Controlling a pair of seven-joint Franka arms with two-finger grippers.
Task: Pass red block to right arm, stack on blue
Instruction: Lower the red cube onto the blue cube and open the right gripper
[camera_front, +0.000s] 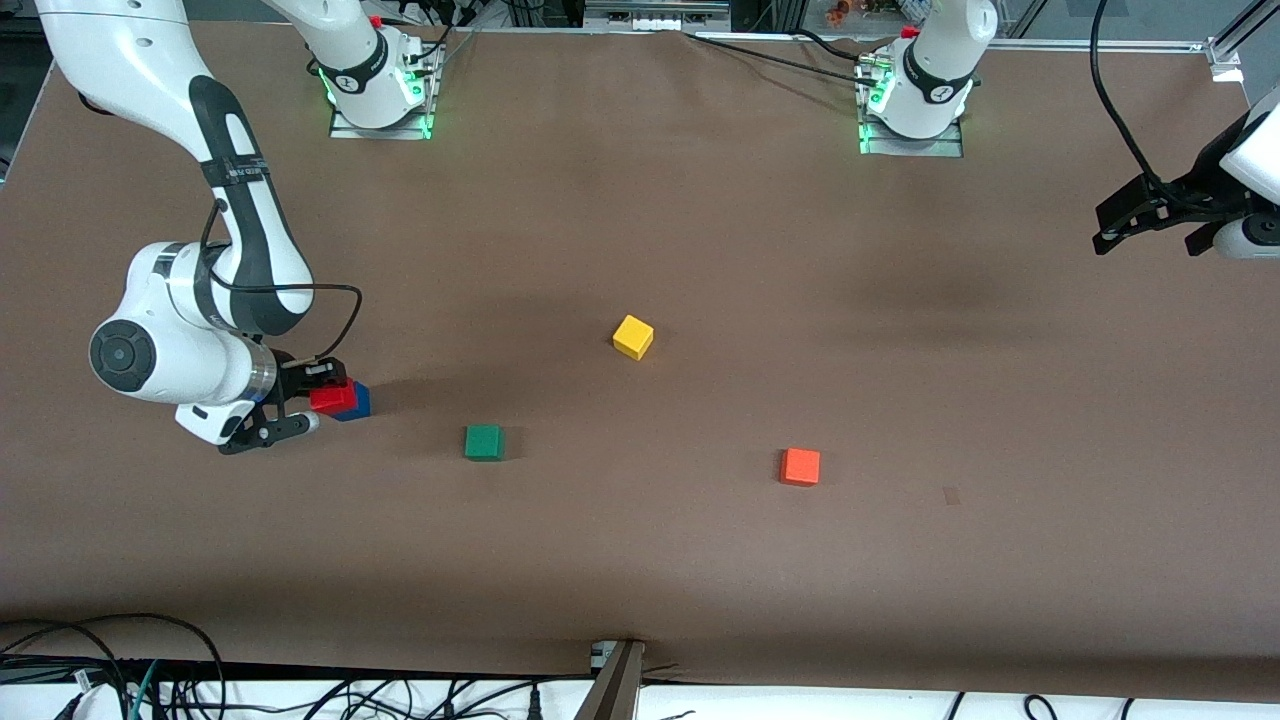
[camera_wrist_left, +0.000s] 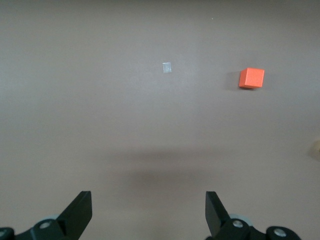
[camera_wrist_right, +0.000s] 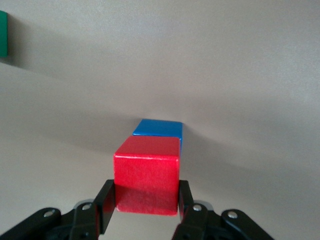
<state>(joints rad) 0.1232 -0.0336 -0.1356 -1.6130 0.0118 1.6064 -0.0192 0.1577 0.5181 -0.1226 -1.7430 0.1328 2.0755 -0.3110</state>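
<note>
Now right hand (camera_wrist_right: 146, 207) grips one red block (camera_wrist_right: 146, 181) above one blue (camera_wrist_right: 158, 128).

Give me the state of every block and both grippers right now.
Red block: held in the right gripper, on top of the blue block.
Blue block: on the table, partly hidden by the red.
Green block: loose on the table.
Yellow block: loose on the table.
Orange block: loose on the table.
Right gripper: shut on the red block.
Left gripper: open, empty, waiting.
</note>
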